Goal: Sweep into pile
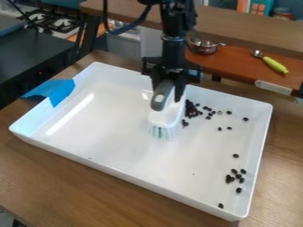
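My gripper (169, 91) hangs over the upper middle of the white tray (112, 133), shut on the grey handle of a white brush (167, 116). The brush's pale blue bristles point down at the tray floor. Just right of the brush lies a dense cluster of black beans (190, 110), with several loose ones scattered farther right along the back. Another loose group of beans (235, 175) lies near the tray's right wall, and a single bean (220, 205) is close to the front right corner.
Walls rise around the tray, with blue tape (58, 90) over its left edge. Wooden table (71, 186) surrounds it. Behind are a metal pot (203, 45) and a yellow-handled utensil (275, 64) on a brown shelf. A stove (56, 21) stands at the upper left.
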